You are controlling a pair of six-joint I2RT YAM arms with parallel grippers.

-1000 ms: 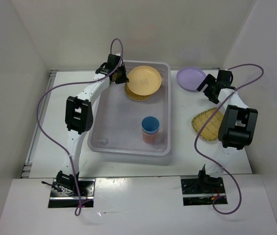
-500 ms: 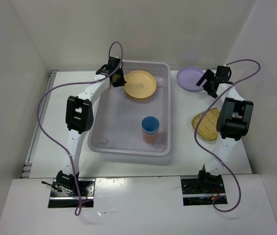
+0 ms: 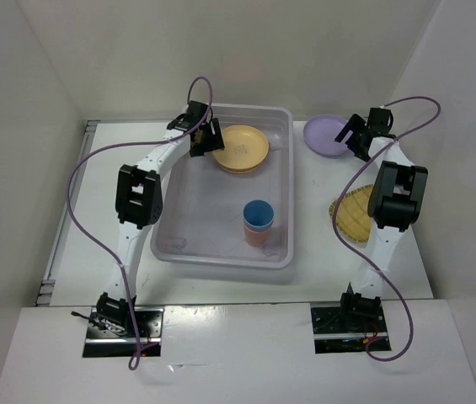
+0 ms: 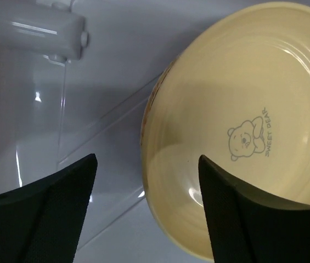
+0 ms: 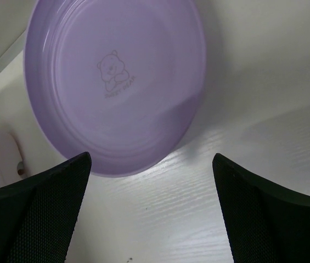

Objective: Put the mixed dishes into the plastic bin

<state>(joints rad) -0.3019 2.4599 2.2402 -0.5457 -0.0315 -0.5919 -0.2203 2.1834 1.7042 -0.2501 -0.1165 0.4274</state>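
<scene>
The plastic bin (image 3: 195, 219) stands in the middle of the table. At its far end lies an orange-tan plate (image 3: 241, 148) (image 4: 242, 126) with a bear print. My left gripper (image 3: 206, 138) (image 4: 146, 164) hangs open over that plate's left edge, gripping nothing. A blue cup (image 3: 259, 213) nested in a salmon-pink cup (image 3: 254, 236) stands in the bin's near right part. The lavender plate (image 3: 323, 135) (image 5: 116, 82) lies on the table right of the bin. My right gripper (image 3: 353, 140) (image 5: 150, 159) is open just short of its rim. A yellow woven plate (image 3: 350, 215) lies on the table, half under the right arm.
White walls close in the table at the back and on both sides. The bin's far wall carries a white fitting (image 4: 39, 30) close to my left gripper. Purple cables (image 3: 82, 177) loop out from both arms.
My left gripper lowered the orange-tan plate into the bin's far end and opened. My right gripper moved back and left, up to the lavender plate, covering more of the woven plate.
</scene>
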